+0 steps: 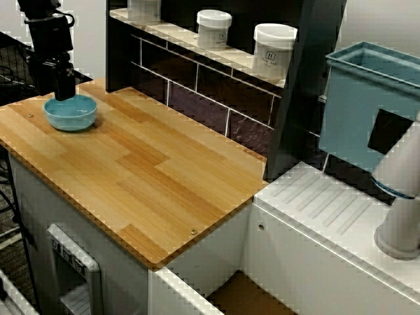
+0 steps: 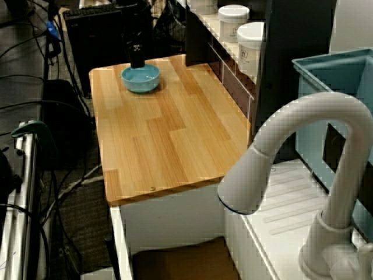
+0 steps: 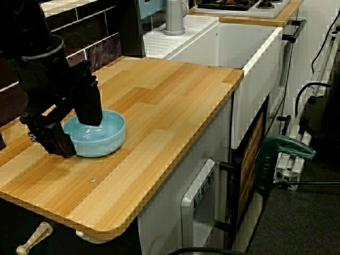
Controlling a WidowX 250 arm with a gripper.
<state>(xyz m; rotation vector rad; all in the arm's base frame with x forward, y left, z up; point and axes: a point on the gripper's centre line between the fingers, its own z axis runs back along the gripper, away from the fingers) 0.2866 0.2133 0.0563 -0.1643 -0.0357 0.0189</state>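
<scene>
While the wooden countertop (image 3: 175,106) stretches out from the white sink (image 3: 255,79), a light blue bowl (image 3: 103,139) sits at its end away from the sink, near the dark tiled wall (image 1: 197,95). The black gripper (image 3: 77,138) straddles the bowl's rim, fingers (image 3: 89,106) apart: one inside, one outside.

claw (image 1: 64,92) tips seemingly hidden, jar labels (image 1: 272,57) illegible
</scene>
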